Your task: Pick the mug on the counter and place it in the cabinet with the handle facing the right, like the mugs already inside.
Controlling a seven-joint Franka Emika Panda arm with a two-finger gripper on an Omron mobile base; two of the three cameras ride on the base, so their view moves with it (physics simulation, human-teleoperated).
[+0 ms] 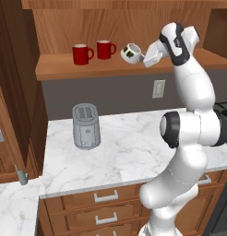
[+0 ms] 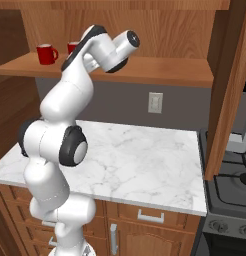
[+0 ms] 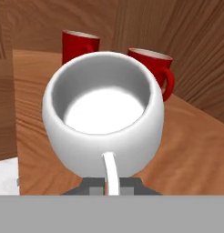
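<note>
1. Clearly, in the left base view the gripper (image 1: 144, 57) holds the mug (image 1: 131, 52) in the air, tipped on its side, just above the shelf of the cabinet (image 1: 120, 68). Two red mugs (image 1: 82, 54) stand at nine o'clock from it, with their handles toward three o'clock. The counter (image 1: 134, 147) below carries a grey toaster (image 1: 86, 125) at its ten o'clock part.

2. In the right base view the arm (image 2: 65, 105) reaches up to the shelf and covers the hand; one red mug (image 2: 46, 53) stands free at nine o'clock from the wrist.

3. In the hand view the mug (image 3: 103, 116) faces the camera with its open mouth, and its handle (image 3: 112, 174) runs down at six o'clock between the fingertips (image 3: 91, 186). The jaws are pressed on this handle. Both red mugs (image 3: 155, 68) stand behind, at twelve and one o'clock.

4. My judgement: the picking and the lifting are done. Setting the mug upright on the shelf, turning the handle toward three o'clock, and letting go are still left.
</note>
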